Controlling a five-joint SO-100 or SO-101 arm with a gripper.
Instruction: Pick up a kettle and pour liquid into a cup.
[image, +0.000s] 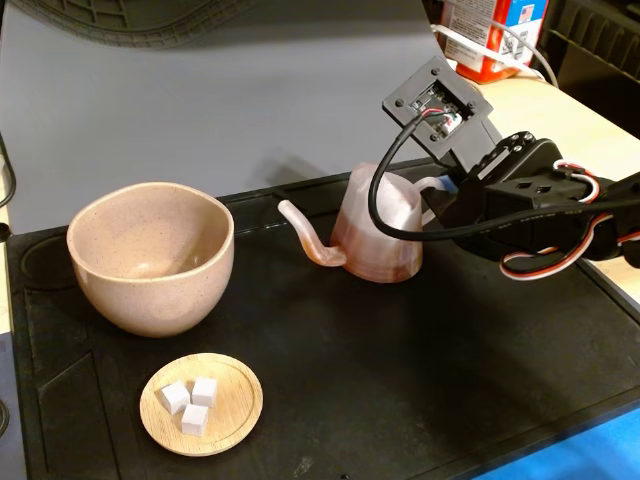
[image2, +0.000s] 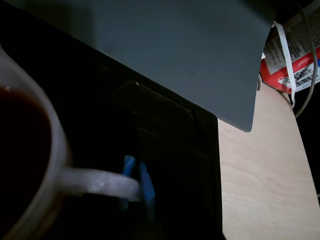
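In the fixed view the kettle (image: 378, 240) stands upright on a black mat (image: 420, 390), a little right of the middle of the picture, with its thin curved spout pointing toward 9 o'clock. The cup (image: 150, 257) sits on the same mat at 9 o'clock from the kettle, apart from it, with the spout tip short of its rim. Its inside looks dry and bare from this angle. At 5 o'clock from the cup, near the front edge of the mat, lies a small wooden dish (image: 235, 410) holding three white cubes (image: 191, 404).

The arm (image: 540, 205) comes in from 3 o'clock, its black body and looped cable pressed close against the right side of the kettle, where the handle is. The gripper (image: 440, 195) is right at that handle, and a blue fingertip shows there.

The wrist view is dark. The kettle's rim (image2: 55, 150) curves along the left edge, with the liquid (image2: 22, 150) dark reddish-brown inside it. The pale loop handle (image2: 97, 181) runs out toward 3 o'clock, and two blue fingertips (image2: 146, 182) stand narrowly apart right at its outer end, one on each side. Whether they actually clamp the handle I cannot tell. A grey backdrop (image2: 190, 55) fills the top, with a pale wooden table (image2: 265, 185) at 4 o'clock
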